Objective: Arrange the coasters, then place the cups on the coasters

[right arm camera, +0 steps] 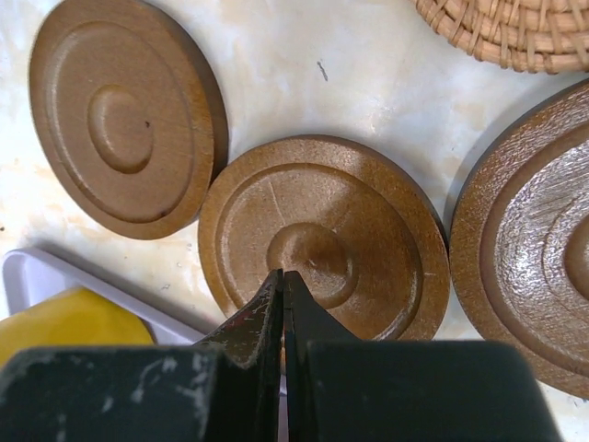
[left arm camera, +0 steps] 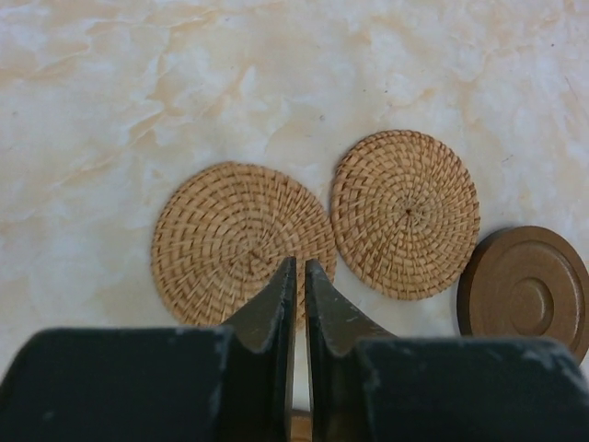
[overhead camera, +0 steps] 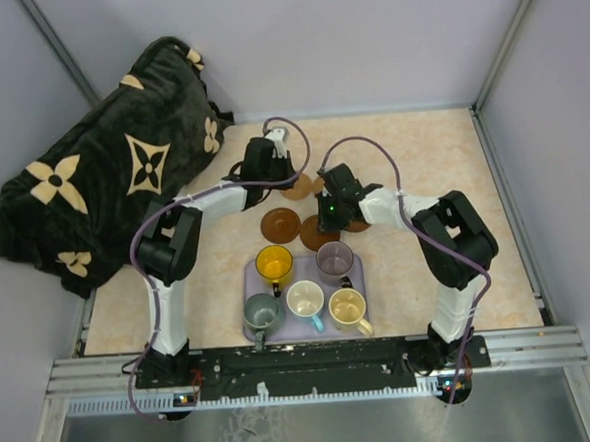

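Black fingertips of the right gripper [right arm camera: 282,278] fill the bottom of its wrist view. The jaws are pressed together on nothing, poised over the raised hub of the middle of three brown wooden coasters [right arm camera: 322,239], whose left neighbour touches or just overlaps its rim. The left gripper [left arm camera: 300,269] has its jaws drawn to a thin slit with nothing seen between them. Its tips sit at the near edge of the left of two woven rattan coasters [left arm camera: 244,244], which lie side by side at frame centre. From overhead, all five discs bunch at mid-frame above the lavender tray [overhead camera: 300,269], where the five mugs [overhead camera: 305,300] wait, none yet on a coaster. Arranging looks to be the step in hand. It would go best with closed tips pressing lightly and sliding each disc clear of its neighbours, each arm working outward so the two do not meet.
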Controlling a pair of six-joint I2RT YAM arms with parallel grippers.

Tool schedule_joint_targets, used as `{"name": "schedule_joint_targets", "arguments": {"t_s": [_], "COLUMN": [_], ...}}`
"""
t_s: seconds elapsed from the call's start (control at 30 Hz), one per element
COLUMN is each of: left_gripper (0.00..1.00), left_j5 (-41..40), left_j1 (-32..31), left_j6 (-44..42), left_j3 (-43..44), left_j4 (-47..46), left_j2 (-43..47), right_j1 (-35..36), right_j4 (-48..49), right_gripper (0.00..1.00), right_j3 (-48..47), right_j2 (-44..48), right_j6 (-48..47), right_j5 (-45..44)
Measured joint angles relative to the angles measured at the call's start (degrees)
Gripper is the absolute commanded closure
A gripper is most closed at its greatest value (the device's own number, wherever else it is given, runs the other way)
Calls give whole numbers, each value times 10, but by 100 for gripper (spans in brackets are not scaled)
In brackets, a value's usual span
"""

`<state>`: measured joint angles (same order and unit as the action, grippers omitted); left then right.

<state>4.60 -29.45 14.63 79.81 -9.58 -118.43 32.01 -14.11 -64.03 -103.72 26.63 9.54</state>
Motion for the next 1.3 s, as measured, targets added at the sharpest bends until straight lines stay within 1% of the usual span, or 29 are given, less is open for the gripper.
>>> {"name": "schedule_joint_targets", "arguments": {"t_s": [0.23, 0.37, 0.6, 0.83, 0.97, 1.13, 1.3], "left_gripper": [85, 85, 85, 86, 86, 87, 87], "left_j5": [43, 50, 64, 58, 34, 6, 3], "left_j1": [0, 4, 33, 95, 123, 141, 145], "left_j6": [-5, -6, 10, 39, 52, 64, 68], "left_j3": [80, 85, 87, 31, 3, -29, -61], "left_j4": [61, 102, 127, 134, 146, 161, 165], "left_j2": [-63, -77, -76, -35, -11, 18, 43], "right_j1": [1, 2, -7, -69, -107, -159, -201], "right_j4": [-3, -20, -45, -48, -54, -61, -65], "right_gripper": [100, 100, 100, 100, 100, 100, 100], "right_j3": [2, -19, -51, -51, -51, -50, -54], "right_j2": [-18, -29, -45, -44, -41, -38, -38], "right_j6": [10, 15, 30, 46, 49, 51, 49], "right_j5": [-15, -40, -78, -101, -131, -151, -160]}}
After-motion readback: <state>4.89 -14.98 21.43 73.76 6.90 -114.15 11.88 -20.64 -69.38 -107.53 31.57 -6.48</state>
